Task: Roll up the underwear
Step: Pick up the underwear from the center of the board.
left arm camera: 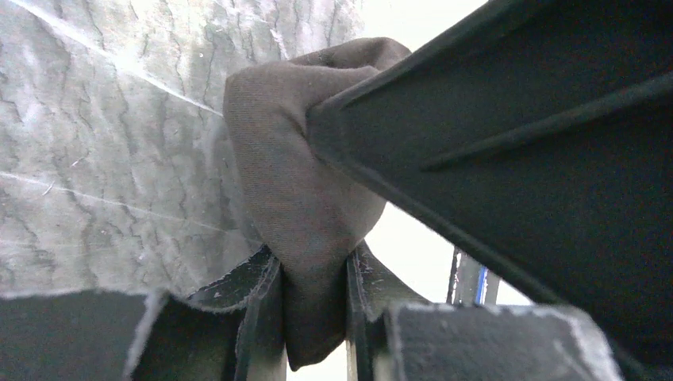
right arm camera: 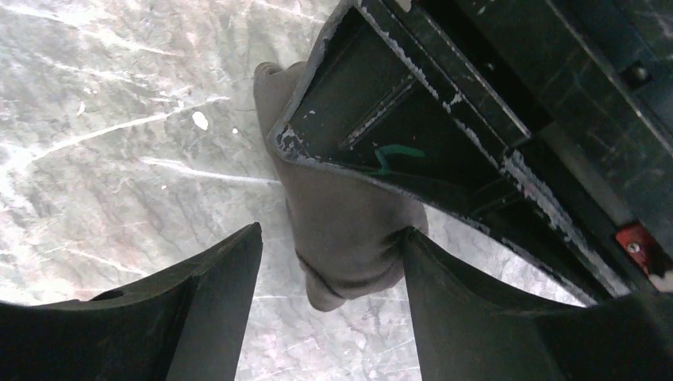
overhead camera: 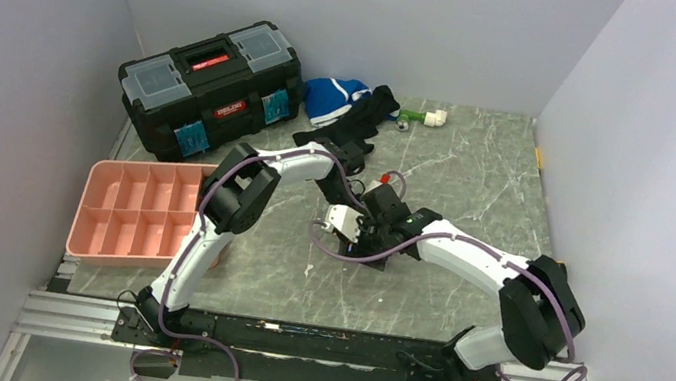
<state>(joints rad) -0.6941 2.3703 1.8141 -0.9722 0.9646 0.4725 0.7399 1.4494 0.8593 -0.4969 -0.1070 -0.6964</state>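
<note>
Where the two arms meet, to the right of the tray (overhead camera: 122, 219), the underwear (left arm camera: 294, 159) is gathered into a bunched grey-brown fold over the marbled table (left arm camera: 95, 159); whether it touches the surface cannot be told. Left gripper (left arm camera: 311, 258): fingers drawn together, clamping one end of the fold. Right gripper (right arm camera: 332, 234): fingers spread apart, straddling the fabric; one finger (right arm camera: 452, 309) touches it, the other stands clear. Toolbox (overhead camera: 210, 86): behind the tray. Black garment (overhead camera: 353, 127) and blue-and-white garment (overhead camera: 336, 97): behind and right of the tray, the black one right beside the left gripper's wrist.
</note>
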